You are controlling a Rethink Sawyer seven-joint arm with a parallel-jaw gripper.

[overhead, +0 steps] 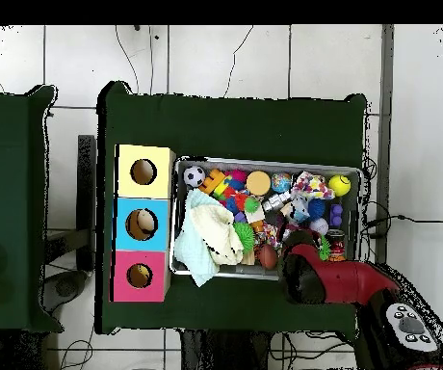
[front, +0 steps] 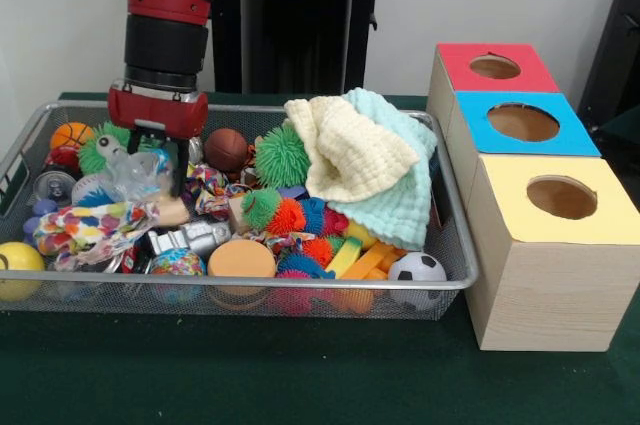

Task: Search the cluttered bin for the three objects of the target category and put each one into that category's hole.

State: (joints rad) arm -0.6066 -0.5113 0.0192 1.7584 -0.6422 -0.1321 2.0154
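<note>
Front view: gripper [front: 160, 160] lowered into wire bin [front: 455, 280], among toys beside green spiky ball [front: 281, 156]; cannot tell whether jaws spread or pressed together. Cream cloth [front: 350, 150] and mint cloth [front: 400, 195] heaped beside another green spiky ball. Soccer ball [front: 417, 270] at bin's front corner. Wooden box [front: 545, 265] beside bin, with red hole [front: 494, 66], blue hole [front: 523, 122], yellow hole [front: 561, 197]. Bin and box on green desk [front: 250, 375].
</note>
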